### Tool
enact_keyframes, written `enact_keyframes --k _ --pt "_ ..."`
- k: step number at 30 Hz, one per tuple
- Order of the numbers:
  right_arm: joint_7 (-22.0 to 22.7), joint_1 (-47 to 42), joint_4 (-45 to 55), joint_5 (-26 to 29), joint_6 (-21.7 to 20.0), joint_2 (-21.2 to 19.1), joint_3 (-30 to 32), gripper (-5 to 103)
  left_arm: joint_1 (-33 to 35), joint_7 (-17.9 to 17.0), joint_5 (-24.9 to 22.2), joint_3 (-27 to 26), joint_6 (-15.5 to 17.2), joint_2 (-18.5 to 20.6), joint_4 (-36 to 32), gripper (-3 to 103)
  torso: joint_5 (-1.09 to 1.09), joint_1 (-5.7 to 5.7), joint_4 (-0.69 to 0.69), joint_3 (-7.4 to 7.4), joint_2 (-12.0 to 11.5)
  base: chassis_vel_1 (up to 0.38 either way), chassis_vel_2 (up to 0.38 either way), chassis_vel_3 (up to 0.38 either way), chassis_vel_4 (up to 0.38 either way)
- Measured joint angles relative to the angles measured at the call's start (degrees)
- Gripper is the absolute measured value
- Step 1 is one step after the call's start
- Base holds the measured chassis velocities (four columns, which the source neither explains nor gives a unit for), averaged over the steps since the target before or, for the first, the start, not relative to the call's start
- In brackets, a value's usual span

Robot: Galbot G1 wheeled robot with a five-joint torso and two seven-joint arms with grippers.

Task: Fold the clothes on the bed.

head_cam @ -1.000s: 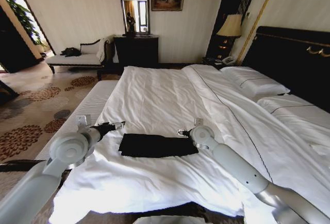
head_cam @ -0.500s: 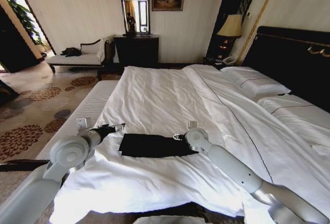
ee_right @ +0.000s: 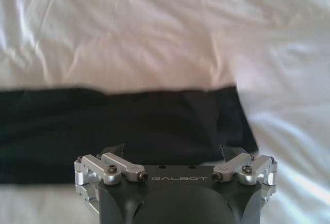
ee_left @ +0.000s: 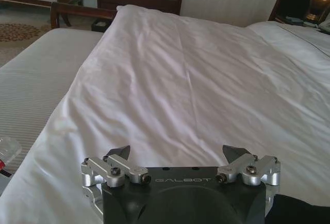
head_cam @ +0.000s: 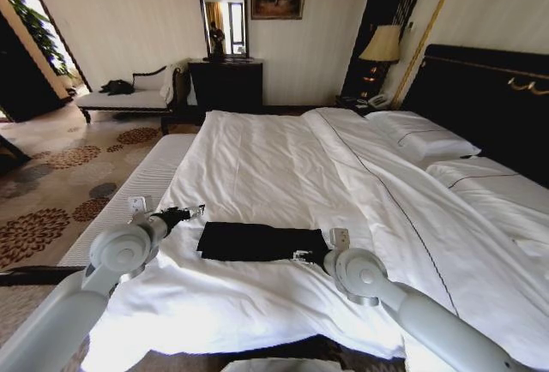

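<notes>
The black T-shirt (head_cam: 260,242) lies folded into a long flat strip on the white duvet (head_cam: 283,175) near the foot end of the bed (head_cam: 480,98). In the head view the left gripper (head_cam: 190,213) hovers just off the strip's end at about nine o'clock, jaws spread wide and empty. The right gripper (head_cam: 302,257) sits at the strip's near edge, at about five o'clock, also wide and holding nothing. In the right wrist view the T-shirt (ee_right: 118,126) stretches just beyond the gripper (ee_right: 173,152)
</notes>
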Motion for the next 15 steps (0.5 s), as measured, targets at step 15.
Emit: enact_keyframes --k 15 --pt "-2.47 13.42 -17.40 -1.50 1.23 14.74 -5.54 100 2.08 0.07 -0.36 -3.99 -0.17 -0.12 -0.45 100 -0.01 0.02 0.01 0.01 -0.01 0.000 0.000 0.000 0.000"
